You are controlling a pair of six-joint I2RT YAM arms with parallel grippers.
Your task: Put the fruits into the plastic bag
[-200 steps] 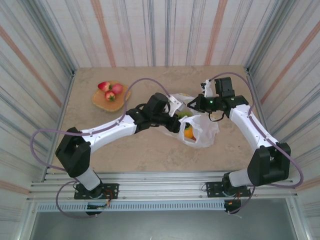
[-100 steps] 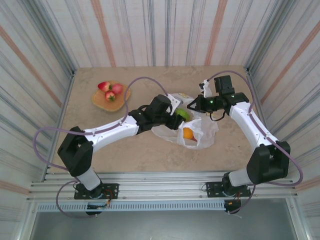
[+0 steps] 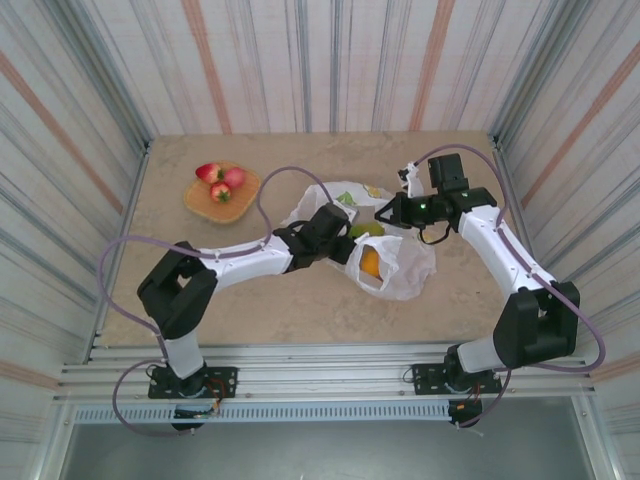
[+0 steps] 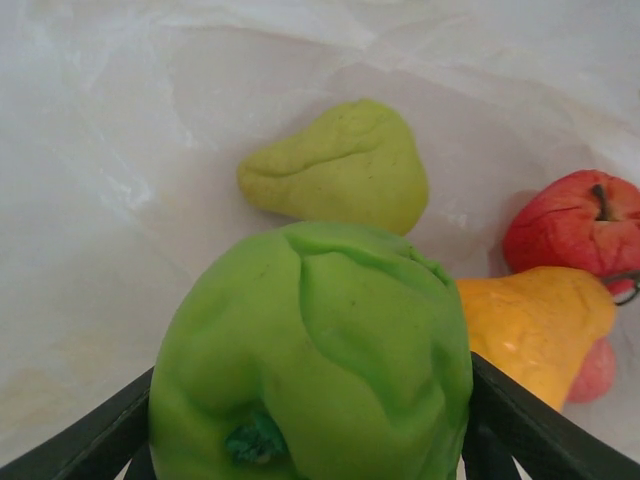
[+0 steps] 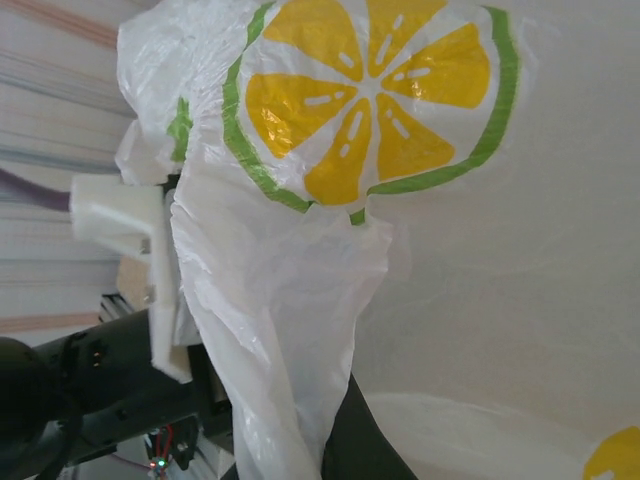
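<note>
Inside the plastic bag (image 4: pixel 100 150), walls close around, the left tool (image 4: pixel 310 440) grips a green bell pepper, stem end toward the wrist. At the rim, the right tool (image 3: pixel 386 212) clamps the bag

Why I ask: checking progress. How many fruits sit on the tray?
3: a strawberry at the tray's far left, a peach right of it, a small red fruit nearer the arms.

Holding a glossy green toy fruit (image 3: pixel 367 229) in the left tool (image 3: pixel 352 233) at the mouth of a white lemon-printed plastic bag (image 3: pixel 405 270).
</note>
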